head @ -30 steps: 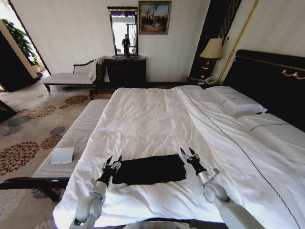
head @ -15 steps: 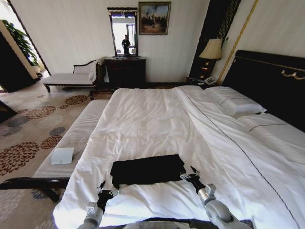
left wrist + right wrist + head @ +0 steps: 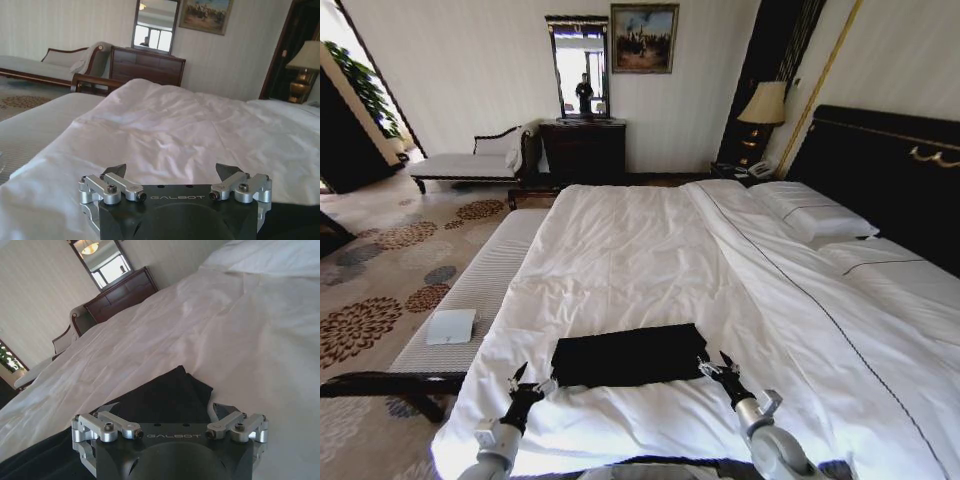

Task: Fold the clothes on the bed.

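Observation:
The black T-shirt [image 3: 630, 355] lies folded into a flat rectangle near the foot of the white bed [image 3: 640, 240]. My left gripper [image 3: 530, 379] hovers open just off the shirt's left near corner, above the white duvet. My right gripper [image 3: 716, 363] is open at the shirt's right near corner. The left wrist view has the open left gripper [image 3: 171, 170] over white duvet, with black cloth [image 3: 295, 220] off to one side. From the right wrist, the open right gripper [image 3: 162, 412] sits right behind the folded shirt [image 3: 160, 395], with nothing between its fingers.
A pale striped bench [image 3: 470, 295] runs along the bed's left side with a small white pad [image 3: 451, 325] on it. Pillows [image 3: 810, 210] and a dark headboard [image 3: 890, 165] are at the right. A dresser [image 3: 583, 150] and chaise [image 3: 470, 160] stand by the far wall.
Both grippers have drawn back from beside the shirt toward the bed's near edge and the right one has lowered. The left gripper has also shifted outward to the left. The shirt stays folded in place.

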{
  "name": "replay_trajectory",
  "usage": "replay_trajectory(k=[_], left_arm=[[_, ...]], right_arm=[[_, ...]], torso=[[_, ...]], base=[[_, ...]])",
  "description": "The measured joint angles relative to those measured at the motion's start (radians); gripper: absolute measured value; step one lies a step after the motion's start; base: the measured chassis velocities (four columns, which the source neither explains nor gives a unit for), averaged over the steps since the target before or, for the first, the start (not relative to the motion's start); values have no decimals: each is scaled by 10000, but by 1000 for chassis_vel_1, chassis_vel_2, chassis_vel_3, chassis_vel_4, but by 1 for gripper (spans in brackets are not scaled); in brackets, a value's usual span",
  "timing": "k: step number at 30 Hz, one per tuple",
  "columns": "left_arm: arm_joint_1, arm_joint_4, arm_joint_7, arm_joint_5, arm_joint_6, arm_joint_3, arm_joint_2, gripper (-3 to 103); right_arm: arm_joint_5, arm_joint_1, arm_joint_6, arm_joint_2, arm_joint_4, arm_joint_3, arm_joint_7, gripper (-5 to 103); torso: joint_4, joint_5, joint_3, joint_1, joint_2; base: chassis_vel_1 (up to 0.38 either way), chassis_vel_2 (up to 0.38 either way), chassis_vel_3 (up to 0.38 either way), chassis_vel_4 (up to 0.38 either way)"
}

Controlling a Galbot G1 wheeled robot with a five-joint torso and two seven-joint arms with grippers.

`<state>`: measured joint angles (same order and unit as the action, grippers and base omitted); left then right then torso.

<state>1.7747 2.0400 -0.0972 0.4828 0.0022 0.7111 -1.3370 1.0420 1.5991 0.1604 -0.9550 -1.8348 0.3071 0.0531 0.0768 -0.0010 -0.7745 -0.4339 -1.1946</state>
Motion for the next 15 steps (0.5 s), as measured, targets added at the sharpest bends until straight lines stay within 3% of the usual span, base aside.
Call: replay_trajectory(k=[7,15], left_arm=[[-229,603,75,1014,462,911,396,100],[-189,633,85,1114,463,967,409,100]], right_arm=[[332,51,-408,-139,-18,-87,134,100],[92,-70,-381,-200,325,-9,114,100]], torso=[[1,1,0,0,0],[-1,1,-1,0,1]], base=[[0,0,0,0],[0,0,0,0]])
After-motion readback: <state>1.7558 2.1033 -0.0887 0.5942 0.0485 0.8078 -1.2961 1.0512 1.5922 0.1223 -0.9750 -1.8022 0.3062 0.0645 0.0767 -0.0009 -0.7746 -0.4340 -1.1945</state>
